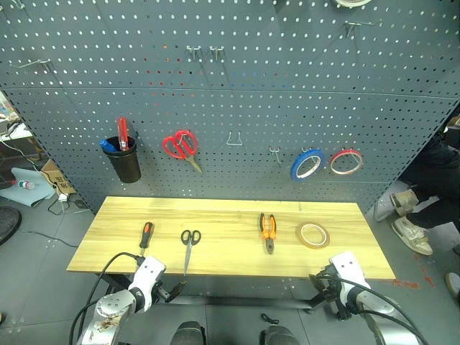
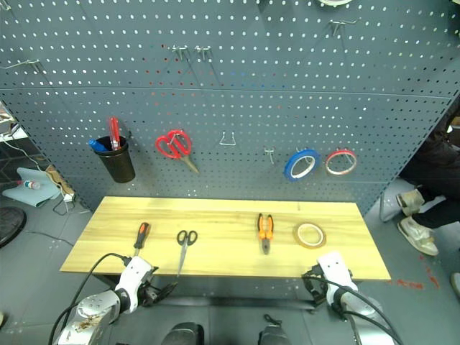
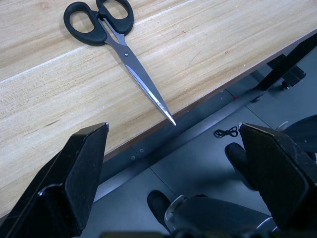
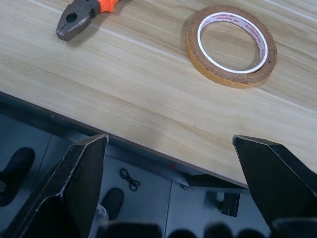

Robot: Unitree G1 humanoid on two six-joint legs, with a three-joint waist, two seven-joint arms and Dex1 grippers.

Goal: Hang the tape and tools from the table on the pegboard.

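My left gripper (image 3: 173, 148) hangs spread wide and empty just off the near edge of the table (image 1: 230, 262), its black wedge fingers (image 3: 74, 183) framing the steel tip of the black-handled scissors (image 1: 190, 244). My right gripper (image 4: 171, 163) is equally wide and empty at the near right edge, short of the yellow tape (image 4: 230, 44), a thin tan ring lying flat with a white inner lining that my right wrist view shows. Beside it lie the pliers (image 1: 268, 231), orange grips, dark blunt jaws pointing near. The screwdriver (image 1: 146, 234) rests far left of the row. The planks are pale, grained wood. Beyond stands the grey perforated pegboard (image 1: 287, 108), carrying red-handled scissors (image 1: 180, 146), a blue tape ring (image 1: 307, 164), a red tape ring (image 1: 346, 161), bare metal hooks (image 1: 204, 52) and a black cup (image 1: 123, 159). No lettering is legible.
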